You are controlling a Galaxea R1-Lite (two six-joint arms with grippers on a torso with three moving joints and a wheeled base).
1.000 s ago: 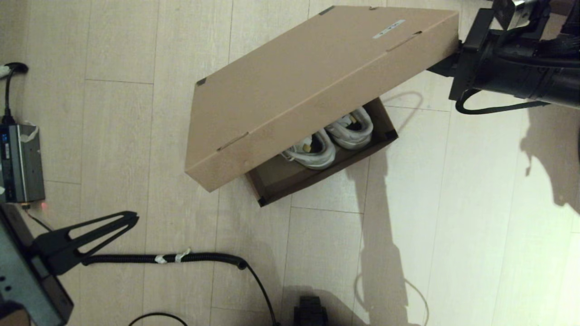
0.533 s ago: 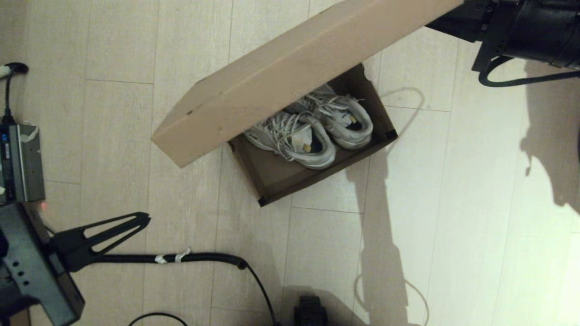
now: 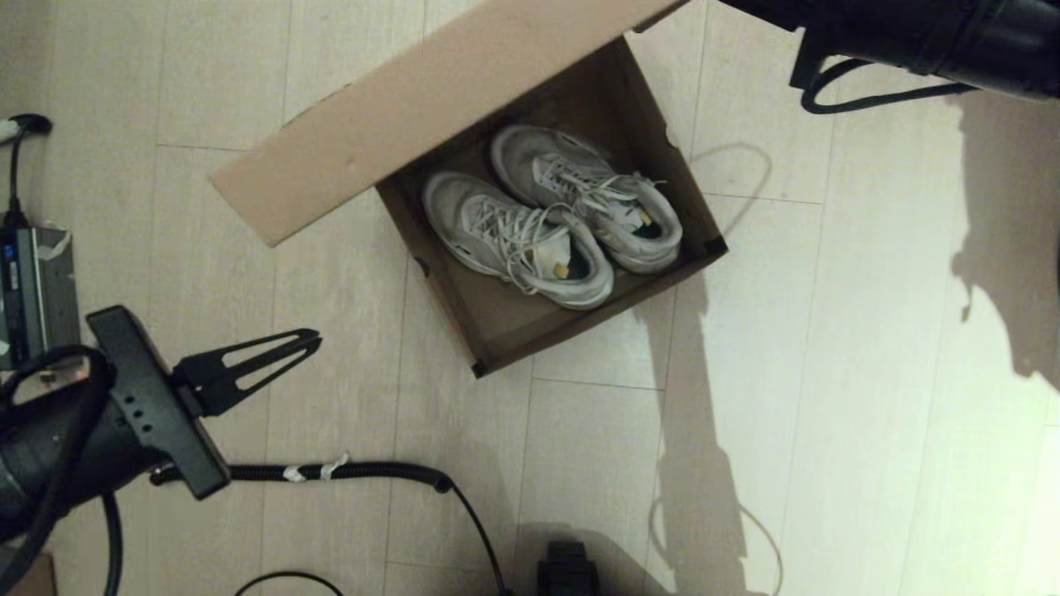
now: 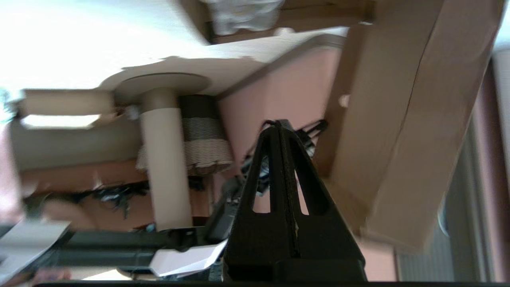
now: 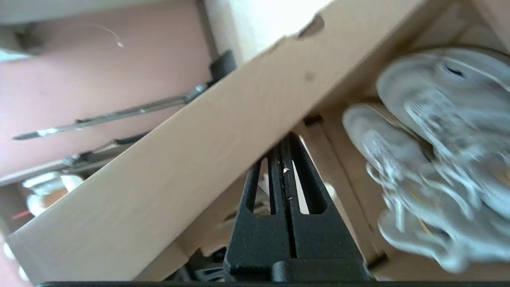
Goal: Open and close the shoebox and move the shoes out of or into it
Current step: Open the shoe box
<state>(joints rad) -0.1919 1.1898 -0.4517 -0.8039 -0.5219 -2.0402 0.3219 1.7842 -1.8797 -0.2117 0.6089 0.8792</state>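
Right hand (image 5: 283,145) fingers together under raised lid of plain brown cardboard shoebox (image 3: 530,327); white lace-up sneakers (image 3: 551,219) inside. Left hand (image 3: 310,338) closed, empty, near floor.

Matt cardboard shoebox (image 3: 505,331); seemingly mesh-toed shoes (image 3: 551,219); wood-look floor (image 3: 869,372)

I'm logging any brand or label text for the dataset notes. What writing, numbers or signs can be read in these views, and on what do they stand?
No text can be read in any view.
Shoes in the open shoebox: small yellow tags, any print too small to read.
Grey device at the floor's left edge: a blue marking, too small to read.
Shoebox lid: plain brown on the faces shown, no label in view.
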